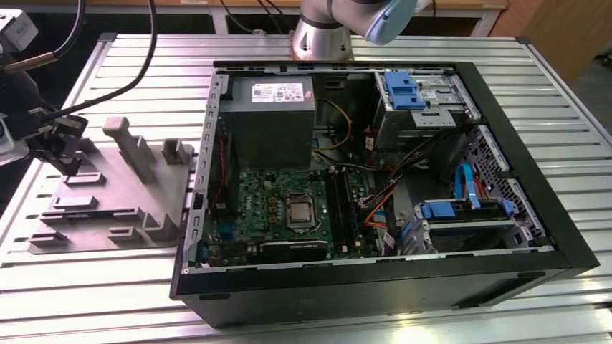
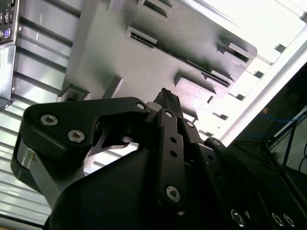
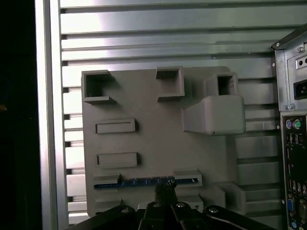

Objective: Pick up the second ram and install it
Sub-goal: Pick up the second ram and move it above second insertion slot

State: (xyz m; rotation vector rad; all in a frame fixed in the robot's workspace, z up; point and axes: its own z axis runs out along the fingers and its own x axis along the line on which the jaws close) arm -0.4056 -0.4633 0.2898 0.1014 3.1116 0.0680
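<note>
At the exterior view's left, the fingers (image 1: 67, 166) hang low over the grey fixture plate (image 1: 105, 215), which lies flat on the slatted metal bench (image 1: 96, 287). In the first wrist view the second ram (image 3: 144, 182) stands on edge in a slot of this plate (image 3: 153, 129), showing as a thin blue strip held between two raised grey blocks. It sits directly beneath the fingers (image 3: 165, 190), whose tips cover its mid-length. In the second wrist view the fingers (image 2: 168, 98) are drawn close together, with no more than a thin seam between them. They do not clamp the ram but merely sit over it. Two narrow empty slot blocks (image 3: 115, 126) and several taller hollow blocks stand on the plate beyond the fingers, well apart from the ram. Toward the exterior view's right of the fingers, just beside the plate, the open computer case (image 1: 383, 294) lies on its side. Inside it are the grey power-supply box (image 1: 272, 107), the green motherboard (image 1: 263, 201) with its processor (image 1: 301, 211), long black slot rails (image 1: 342, 208) and blue drive brackets (image 1: 402, 89). The arm's base (image 1: 320, 36) stands on the bench behind the case, far from the fingers.
</note>
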